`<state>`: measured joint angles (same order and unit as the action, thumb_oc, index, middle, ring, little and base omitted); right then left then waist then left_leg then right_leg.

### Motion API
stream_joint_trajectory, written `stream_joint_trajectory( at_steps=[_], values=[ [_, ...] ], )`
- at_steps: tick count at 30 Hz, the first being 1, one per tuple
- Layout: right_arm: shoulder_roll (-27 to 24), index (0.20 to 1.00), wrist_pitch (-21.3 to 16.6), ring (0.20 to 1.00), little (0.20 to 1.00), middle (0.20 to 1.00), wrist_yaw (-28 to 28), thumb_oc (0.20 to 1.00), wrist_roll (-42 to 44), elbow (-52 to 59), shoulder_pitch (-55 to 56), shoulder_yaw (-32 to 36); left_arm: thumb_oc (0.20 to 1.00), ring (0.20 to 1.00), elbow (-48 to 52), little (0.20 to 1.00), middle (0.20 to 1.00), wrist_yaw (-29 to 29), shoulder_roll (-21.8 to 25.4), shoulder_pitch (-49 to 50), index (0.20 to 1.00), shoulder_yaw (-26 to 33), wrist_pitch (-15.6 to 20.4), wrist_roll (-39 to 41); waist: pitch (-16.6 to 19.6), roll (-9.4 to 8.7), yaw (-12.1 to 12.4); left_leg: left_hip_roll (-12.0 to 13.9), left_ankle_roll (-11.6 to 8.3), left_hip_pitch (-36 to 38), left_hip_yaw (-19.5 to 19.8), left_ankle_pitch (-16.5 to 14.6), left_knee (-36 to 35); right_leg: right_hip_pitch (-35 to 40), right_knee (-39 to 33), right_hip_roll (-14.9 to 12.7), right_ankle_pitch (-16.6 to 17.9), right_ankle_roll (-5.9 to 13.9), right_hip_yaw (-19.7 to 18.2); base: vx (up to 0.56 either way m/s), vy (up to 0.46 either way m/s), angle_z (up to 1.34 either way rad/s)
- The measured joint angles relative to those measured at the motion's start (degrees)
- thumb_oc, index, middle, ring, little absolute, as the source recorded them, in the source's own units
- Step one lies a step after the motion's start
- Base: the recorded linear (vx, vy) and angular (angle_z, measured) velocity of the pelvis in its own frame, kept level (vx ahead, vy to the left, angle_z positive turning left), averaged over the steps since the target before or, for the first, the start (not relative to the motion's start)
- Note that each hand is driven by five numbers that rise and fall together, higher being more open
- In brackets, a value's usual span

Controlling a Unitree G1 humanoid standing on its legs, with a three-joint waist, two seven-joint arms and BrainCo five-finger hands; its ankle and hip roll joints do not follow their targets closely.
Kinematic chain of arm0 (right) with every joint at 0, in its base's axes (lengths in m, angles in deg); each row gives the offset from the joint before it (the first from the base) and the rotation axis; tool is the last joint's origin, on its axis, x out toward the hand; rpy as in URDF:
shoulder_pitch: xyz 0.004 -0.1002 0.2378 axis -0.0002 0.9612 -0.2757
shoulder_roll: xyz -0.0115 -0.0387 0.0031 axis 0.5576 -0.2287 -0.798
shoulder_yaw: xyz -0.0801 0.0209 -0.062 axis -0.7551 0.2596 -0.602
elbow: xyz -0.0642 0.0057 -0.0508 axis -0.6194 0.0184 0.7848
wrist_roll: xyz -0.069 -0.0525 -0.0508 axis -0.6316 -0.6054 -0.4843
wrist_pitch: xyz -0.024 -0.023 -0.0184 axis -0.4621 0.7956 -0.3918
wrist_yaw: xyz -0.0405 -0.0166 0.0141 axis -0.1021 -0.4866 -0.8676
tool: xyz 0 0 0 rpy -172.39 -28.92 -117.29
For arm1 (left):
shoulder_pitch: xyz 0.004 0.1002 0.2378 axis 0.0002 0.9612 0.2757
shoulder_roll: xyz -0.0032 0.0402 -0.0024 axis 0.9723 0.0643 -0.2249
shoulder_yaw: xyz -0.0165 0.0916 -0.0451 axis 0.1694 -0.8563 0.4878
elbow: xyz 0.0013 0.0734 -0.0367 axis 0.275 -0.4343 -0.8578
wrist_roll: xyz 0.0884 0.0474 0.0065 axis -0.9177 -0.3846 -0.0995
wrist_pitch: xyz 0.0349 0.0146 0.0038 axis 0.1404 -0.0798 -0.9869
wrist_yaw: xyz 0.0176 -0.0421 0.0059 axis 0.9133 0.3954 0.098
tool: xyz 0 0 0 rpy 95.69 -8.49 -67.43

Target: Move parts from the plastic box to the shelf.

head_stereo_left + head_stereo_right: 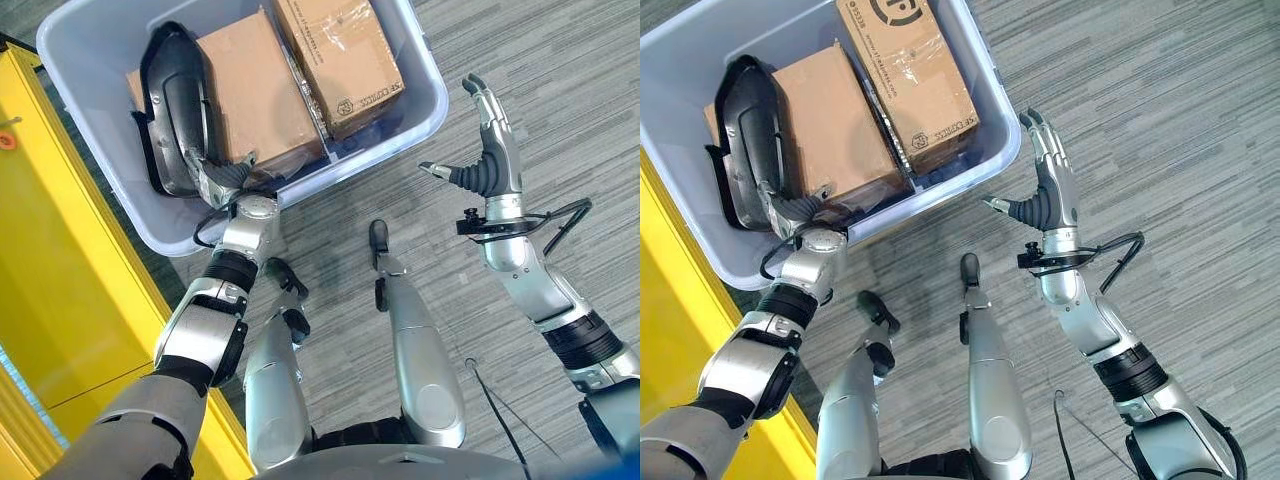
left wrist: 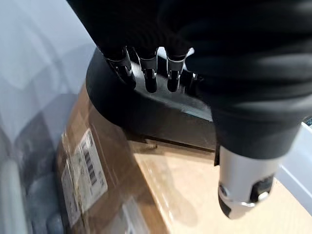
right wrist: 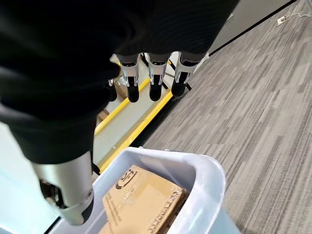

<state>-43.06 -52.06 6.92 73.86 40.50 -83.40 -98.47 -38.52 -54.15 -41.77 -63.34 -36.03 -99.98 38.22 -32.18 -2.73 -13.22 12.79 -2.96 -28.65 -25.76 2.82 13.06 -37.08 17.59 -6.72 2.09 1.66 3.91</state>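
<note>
On the grey carpet beside a yellow shelf frame (image 1: 60, 290), a pale plastic box (image 1: 400, 125) held two cardboard cartons (image 1: 255, 95) and a black moulded part (image 1: 175, 105) standing against its left wall. The robot's left hand (image 1: 222, 180) reached over the box's near rim, at the part's lower end, the fingers in front of the part. The left wrist view showed more: its fingers (image 2: 146, 68) were laid onto the black part's curved edge above a carton, the thumb (image 2: 241, 195) held apart, though whether they clasped the part could not be told. The right hand (image 1: 1050, 195) hovered over the carpet just outside the box's right corner, fingers straight and thumb spread, holding nothing; its wrist view looked past the fingers (image 3: 156, 80) to the box's corner and a carton inside.
</note>
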Motion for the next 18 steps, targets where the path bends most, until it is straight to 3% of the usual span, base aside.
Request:
stream_joint_trajectory(
  at_steps=[4, 8, 12, 18],
  values=[
    [0.0, 1.0, 0.1, 1.0, 1.0, 1.0, 0.0, 1.0, 0.9, 0.0, -0.6, 0.0, 1.0, 1.0, -0.8, 1.0, 1.0, 6.9, 1.0, -1.4, 1.0, -2.2, 1.4, -0.7, 0.0, -0.35, -0.1, 0.3, 0.08, -0.5, 0.0, -0.5, 0.9, -0.2, 0.0, 0.1, 0.0, -0.03, -0.1, 0.0, 0.005, -0.01],
    [0.1, 1.0, 0.1, 1.0, 1.0, 1.0, 0.8, 1.0, 0.9, 0.0, 0.2, 0.2, 1.0, 1.0, 0.0, 1.0, 1.0, 14.8, 1.6, -1.3, 1.0, -4.4, 6.1, -1.2, 0.1, -0.37, -0.1, 0.2, 0.12, -0.5, -0.4, -1.0, 1.4, -0.3, 0.0, 0.0, -0.2, 0.24, -0.6, 0.02, 0.033, -0.04],
    [0.1, 1.0, 0.0, 1.0, 1.0, 1.0, 2.5, 1.0, 0.9, 0.0, 2.1, 0.7, 1.0, 1.0, 4.4, 1.0, 1.0, 21.2, 0.6, -0.6, 1.0, -10.6, 7.8, -4.2, 0.0, -0.43, -0.3, 0.1, 0.31, -0.5, -0.7, -1.8, 2.1, -0.3, 0.2, -0.2, -0.3, 0.48, -1.0, 0.02, 0.033, -0.03],
    [0.2, 1.0, -0.9, 1.0, 1.0, 1.0, 4.3, 1.0, 0.9, 0.0, 3.0, 0.8, 1.0, 1.0, 10.9, 1.0, 1.0, 22.7, -0.9, 1.9, 1.0, -16.0, 8.5, -8.8, 0.0, -1.0, -2.1, 0.0, 0.38, -0.3, -0.8, -2.3, 2.4, -0.3, 0.5, -0.3, -0.3, 0.53, -1.3, 0.01, -0.003, -0.03]
  ],
)
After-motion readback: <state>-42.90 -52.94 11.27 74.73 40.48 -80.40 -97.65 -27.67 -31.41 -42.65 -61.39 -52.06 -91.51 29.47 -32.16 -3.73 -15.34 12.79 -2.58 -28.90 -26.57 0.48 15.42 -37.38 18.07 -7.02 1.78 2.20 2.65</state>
